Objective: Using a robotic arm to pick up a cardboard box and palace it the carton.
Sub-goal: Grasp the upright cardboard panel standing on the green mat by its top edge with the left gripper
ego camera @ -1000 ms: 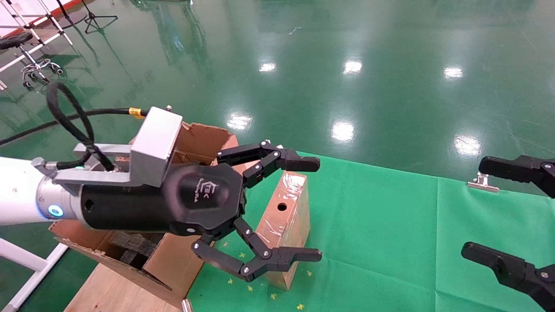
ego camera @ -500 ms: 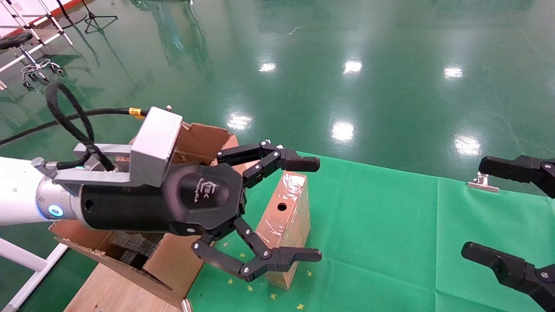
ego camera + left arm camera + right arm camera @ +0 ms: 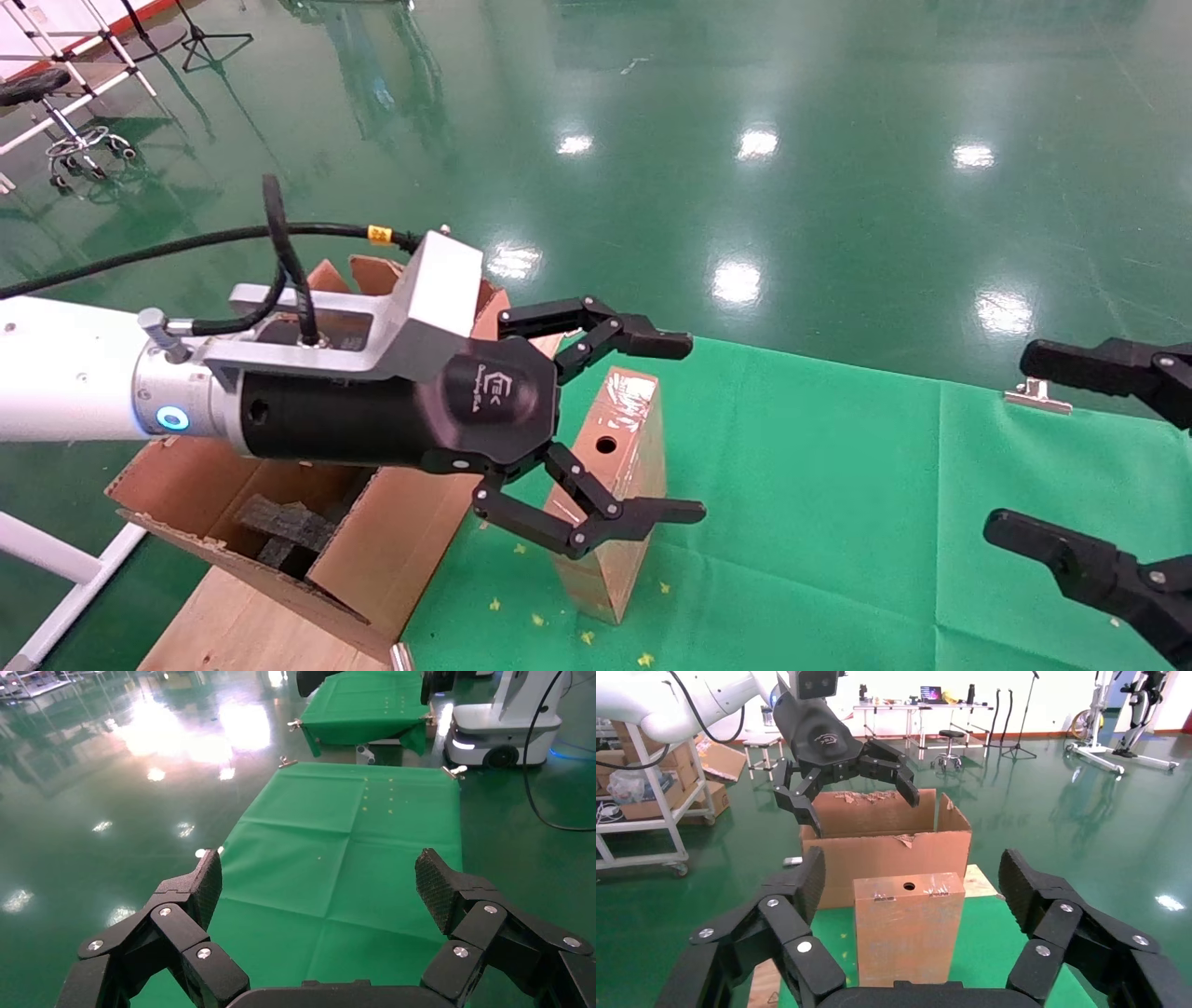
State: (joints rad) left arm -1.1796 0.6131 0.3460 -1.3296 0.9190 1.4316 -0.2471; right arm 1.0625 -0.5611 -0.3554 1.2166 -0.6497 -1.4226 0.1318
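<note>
The glossy white robotic arm [image 3: 65, 382] with its black wrist and silver camera block is seen reaching in from the left, and its black two-finger left gripper [image 3: 680, 429] is held above the table with the fingers spread wide and nothing between them. The small narrow brown cardboard box [image 3: 619, 485], sealed with shiny clear tape and marked by a round hole in its top face, is set on the green cloth-covered table [image 3: 838, 522], partly below the spread fingers; no contact with them can be made out. Just beside the box, on the robot's left, the large brown carton [image 3: 372, 550] with ragged torn flaps is placed, and black foam blocks [image 3: 279, 527] are visible inside it. The wrist and camera block are positioned over the carton's opening and hide part of it. The black right gripper [image 3: 1052, 447] is held at the right edge of the table, well apart from the box, with its fingers likewise spread and empty. A silver clip [image 3: 1036, 396] is fixed to the cloth's far edge, and small yellow specks [image 3: 587, 637] are scattered on the cloth near the box.
</note>
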